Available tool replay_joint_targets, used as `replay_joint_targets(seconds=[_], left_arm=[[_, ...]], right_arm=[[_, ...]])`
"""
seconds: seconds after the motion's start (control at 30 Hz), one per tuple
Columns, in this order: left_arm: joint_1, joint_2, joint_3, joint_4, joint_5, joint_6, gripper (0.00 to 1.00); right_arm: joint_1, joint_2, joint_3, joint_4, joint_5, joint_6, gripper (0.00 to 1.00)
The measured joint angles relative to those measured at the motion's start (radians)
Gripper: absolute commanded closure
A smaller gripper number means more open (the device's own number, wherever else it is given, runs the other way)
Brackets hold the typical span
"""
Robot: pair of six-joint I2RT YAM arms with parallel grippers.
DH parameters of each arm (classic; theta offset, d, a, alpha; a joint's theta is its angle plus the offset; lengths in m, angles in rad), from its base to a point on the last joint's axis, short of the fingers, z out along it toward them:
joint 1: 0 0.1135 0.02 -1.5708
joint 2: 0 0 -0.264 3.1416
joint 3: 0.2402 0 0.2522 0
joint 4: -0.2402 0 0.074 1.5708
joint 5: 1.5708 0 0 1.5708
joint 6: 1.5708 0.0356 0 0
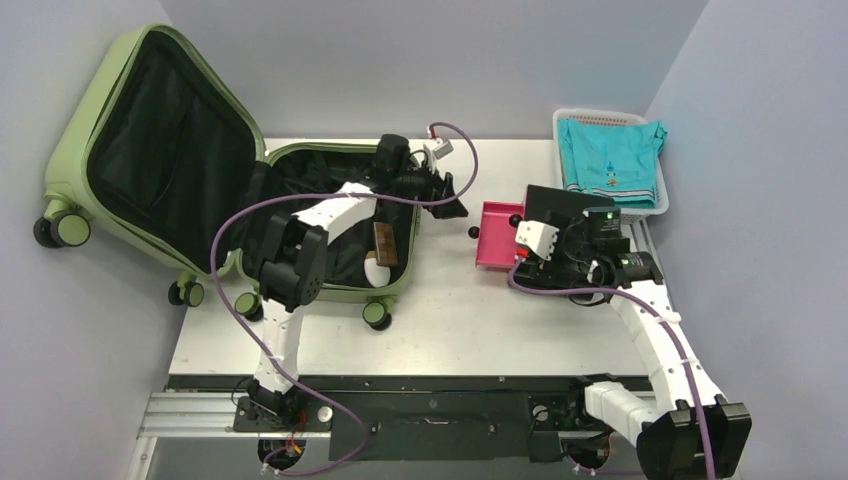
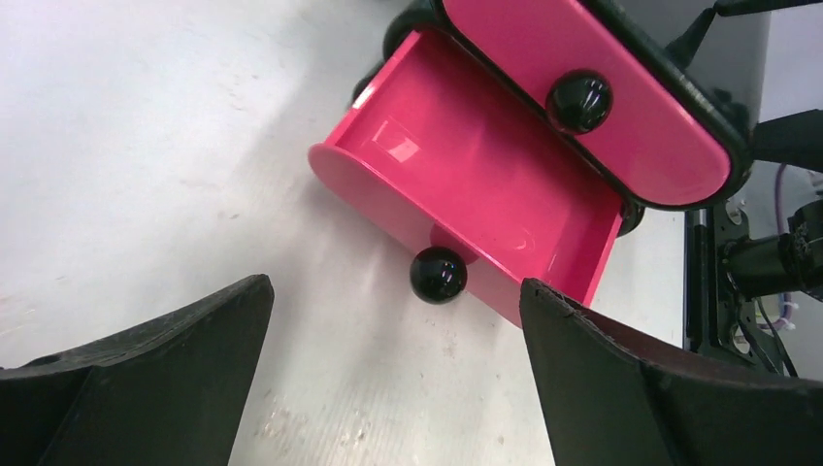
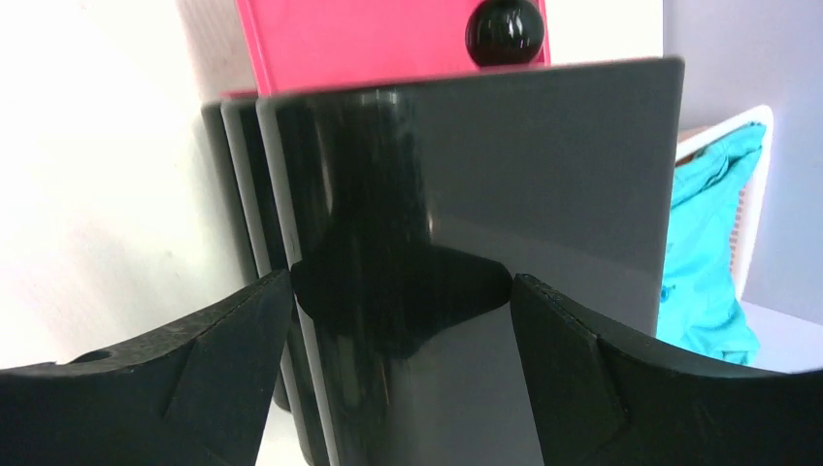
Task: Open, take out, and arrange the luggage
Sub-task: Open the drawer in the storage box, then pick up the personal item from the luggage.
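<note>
The olive-green luggage lies open at the left, lid leaning on the wall, black lining showing. A brown item and a white item lie in its base. My left gripper reaches past the luggage's right edge and is open, with the black knob of a pulled-out pink drawer just beyond its fingertips, untouched. My right gripper is over the small black case, jaws apart against its dark top, nothing between them.
A second pink drawer front with its own knob sits closed above the open one. A white mesh basket holding teal clothing stands at the back right, next to the black case. Grey walls close in left, back and right.
</note>
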Motion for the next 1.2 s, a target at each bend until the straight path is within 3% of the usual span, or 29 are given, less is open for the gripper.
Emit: replay_joint_targets(seconds=[0.3, 0.57, 0.77, 1.2], left_arm=[[0.064, -0.187, 0.211, -0.412, -0.297, 0.234, 0.04], [0.241, -0.216, 0.2, -0.655, -0.445, 0.278, 0.02], [0.266, -0.18, 0.107, -0.732, -0.452, 0.241, 0.14], [0.314, -0.03, 0.015, -0.739, -0.396, 0.11, 0.2]], right_arm=[[-0.138, -0.024, 0.014, -0.113, -0.041, -0.188, 0.23], [-0.196, 0.004, 0.206, -0.398, -0.111, -0.19, 0.24], [-0.196, 0.032, 0.397, -0.513, -0.182, -0.174, 0.25], [-0.196, 0.054, 0.412, -0.586, -0.23, -0.17, 0.26]])
